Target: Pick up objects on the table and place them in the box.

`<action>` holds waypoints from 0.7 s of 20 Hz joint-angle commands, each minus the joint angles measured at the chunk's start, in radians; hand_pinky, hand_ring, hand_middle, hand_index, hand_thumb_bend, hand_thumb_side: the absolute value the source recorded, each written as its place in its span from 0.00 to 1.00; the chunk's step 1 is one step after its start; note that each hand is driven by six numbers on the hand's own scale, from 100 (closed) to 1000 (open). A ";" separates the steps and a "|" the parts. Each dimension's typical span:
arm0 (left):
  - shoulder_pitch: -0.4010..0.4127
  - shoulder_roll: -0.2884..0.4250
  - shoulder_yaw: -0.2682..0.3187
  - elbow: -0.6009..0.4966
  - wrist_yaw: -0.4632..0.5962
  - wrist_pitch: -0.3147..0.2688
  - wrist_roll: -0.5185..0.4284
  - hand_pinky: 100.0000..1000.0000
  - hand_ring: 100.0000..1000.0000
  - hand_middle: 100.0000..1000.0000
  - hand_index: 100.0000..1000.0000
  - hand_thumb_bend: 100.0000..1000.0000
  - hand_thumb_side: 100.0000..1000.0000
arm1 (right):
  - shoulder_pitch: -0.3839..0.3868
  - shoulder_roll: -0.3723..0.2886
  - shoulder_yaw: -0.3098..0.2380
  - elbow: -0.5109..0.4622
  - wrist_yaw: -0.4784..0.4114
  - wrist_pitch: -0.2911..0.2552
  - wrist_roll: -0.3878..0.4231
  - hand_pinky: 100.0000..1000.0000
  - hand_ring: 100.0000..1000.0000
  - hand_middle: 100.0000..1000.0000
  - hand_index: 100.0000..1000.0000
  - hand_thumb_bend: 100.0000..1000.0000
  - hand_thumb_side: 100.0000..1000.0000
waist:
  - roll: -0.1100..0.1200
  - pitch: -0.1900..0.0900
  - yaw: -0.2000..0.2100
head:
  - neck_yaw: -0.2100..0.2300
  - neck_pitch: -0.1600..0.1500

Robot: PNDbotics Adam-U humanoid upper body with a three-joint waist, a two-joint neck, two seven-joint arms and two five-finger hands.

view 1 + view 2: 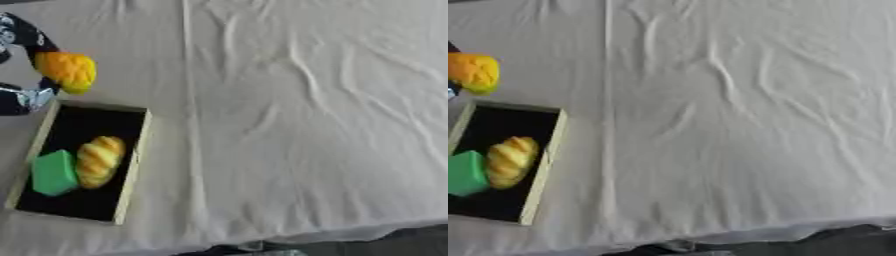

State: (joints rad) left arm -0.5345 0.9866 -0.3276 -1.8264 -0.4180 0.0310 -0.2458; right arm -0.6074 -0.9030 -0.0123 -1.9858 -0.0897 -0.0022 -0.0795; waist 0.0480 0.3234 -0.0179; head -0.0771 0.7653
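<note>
My left hand is curled around an orange bun, carried just beyond the far end of the box. Inside lie a green block and a loaf, touching. I judge transport underway; next, lower it onto the box's free floor, then release.

the left robot hand shows at the far left edge, black with silver joints. its fingers curl from above and below round an orange-yellow thing, pinching it between them. the right robot hand shows in neither view.
</note>
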 commanded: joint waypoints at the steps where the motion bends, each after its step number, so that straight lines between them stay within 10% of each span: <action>1: 0.000 0.031 0.009 -0.003 -0.015 0.010 -0.004 0.69 0.50 0.36 0.47 0.01 0.00 | -0.012 -0.031 -0.018 -0.014 0.006 -0.011 -0.004 0.96 0.87 0.68 0.85 0.00 0.41 | -0.005 -0.016 -0.001 | 0.003 0.005; 14: 0.019 -0.020 -0.046 0.126 -0.127 0.003 -0.046 0.72 0.55 0.42 0.55 0.18 0.00 | -0.008 -0.026 -0.023 -0.014 0.005 -0.025 -0.017 0.96 0.87 0.68 0.85 0.00 0.41 | -0.008 -0.012 -0.012 | 0.007 0.005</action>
State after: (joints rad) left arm -0.5092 0.9484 -0.3784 -1.7031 -0.5318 0.0380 -0.2828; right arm -0.6068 -0.9028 -0.0182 -1.9858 -0.0894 -0.0228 -0.0941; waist 0.0420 0.3277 -0.0301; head -0.0725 0.7653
